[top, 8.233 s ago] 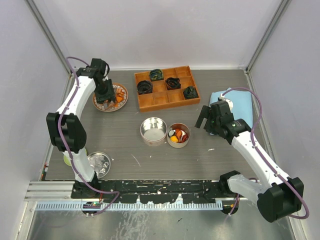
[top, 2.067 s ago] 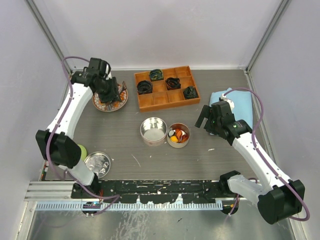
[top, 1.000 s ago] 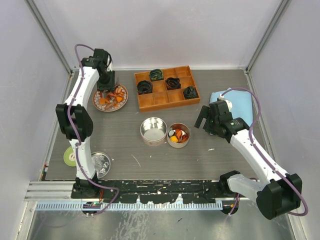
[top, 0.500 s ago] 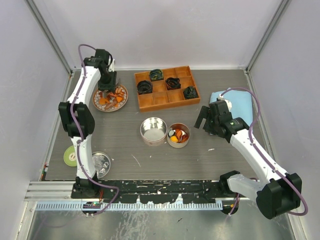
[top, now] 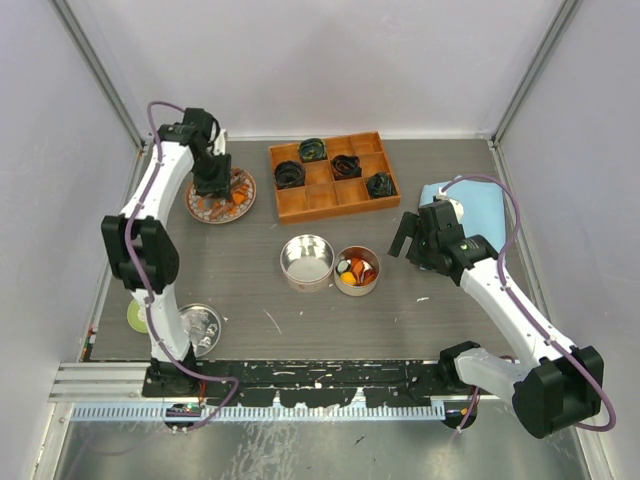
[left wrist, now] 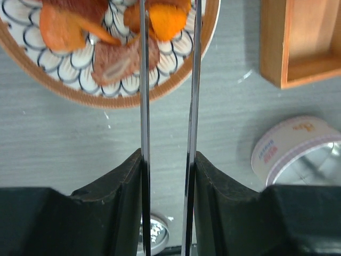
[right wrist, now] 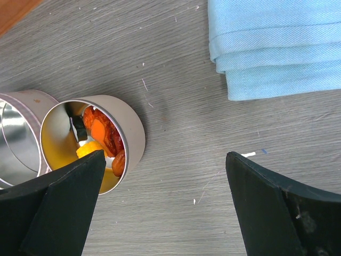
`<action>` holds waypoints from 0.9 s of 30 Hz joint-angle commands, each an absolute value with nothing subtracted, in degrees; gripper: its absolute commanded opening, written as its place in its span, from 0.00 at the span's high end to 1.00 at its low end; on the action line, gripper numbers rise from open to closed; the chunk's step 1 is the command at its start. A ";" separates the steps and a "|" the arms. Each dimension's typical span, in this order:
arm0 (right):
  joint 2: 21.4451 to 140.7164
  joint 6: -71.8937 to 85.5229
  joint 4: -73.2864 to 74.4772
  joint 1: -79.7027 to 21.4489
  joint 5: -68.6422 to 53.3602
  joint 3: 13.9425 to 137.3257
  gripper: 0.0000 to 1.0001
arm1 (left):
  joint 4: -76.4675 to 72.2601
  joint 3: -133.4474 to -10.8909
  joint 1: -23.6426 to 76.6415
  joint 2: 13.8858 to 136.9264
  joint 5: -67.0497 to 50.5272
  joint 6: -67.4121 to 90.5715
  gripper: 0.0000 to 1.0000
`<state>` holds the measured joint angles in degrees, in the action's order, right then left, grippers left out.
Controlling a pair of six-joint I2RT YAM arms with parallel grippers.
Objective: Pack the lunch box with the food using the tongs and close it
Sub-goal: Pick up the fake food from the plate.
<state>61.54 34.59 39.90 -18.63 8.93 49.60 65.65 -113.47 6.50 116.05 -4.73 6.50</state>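
Lying well to the near left of the wooden tray (top: 335, 211), closest to the arm bases, a shiny round lid (top: 196, 328) is resting flat on the table beside a green disc (top: 135, 316) partly hidden by the left arm. Just in front of the tray two round tins are sitting side by side and touching: the empty tin (top: 307, 262) on the left and the filled tin (top: 356, 271) on the right, with orange, red and yellow food (right wrist: 98, 133) inside it. To the tray's near right, the right gripper (top: 410, 238) is hovering with its fingers spread wide, holding nothing. A folded blue cloth (top: 470, 205) is lying to the right of the tray. Left of the tray, the left gripper (left wrist: 168, 165) is clamping the tongs (left wrist: 193, 106) between narrowed fingers, and their thin arms are reaching over the patterned plate (left wrist: 69, 93), bracketing an orange chunk (left wrist: 162, 13); whether it is pinched is unclear. The tray itself is holding dark coils (top: 290, 174).
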 commanded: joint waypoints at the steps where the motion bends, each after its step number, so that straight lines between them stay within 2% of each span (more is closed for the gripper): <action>1: 61.83 34.25 37.59 -18.38 9.38 50.93 0.00 | 64.20 -108.20 6.20 106.60 -7.11 7.56 0.61; 14: 61.20 34.41 37.10 -18.38 8.95 50.39 0.00 | 63.36 -99.03 6.33 102.72 -6.09 7.78 0.58; 27: 61.75 34.52 37.18 -18.37 8.96 50.61 0.00 | 64.19 -102.03 7.90 106.65 -5.47 7.56 0.57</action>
<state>62.26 34.61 39.44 -18.63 8.80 49.60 65.21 -99.31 7.11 105.75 -5.39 7.88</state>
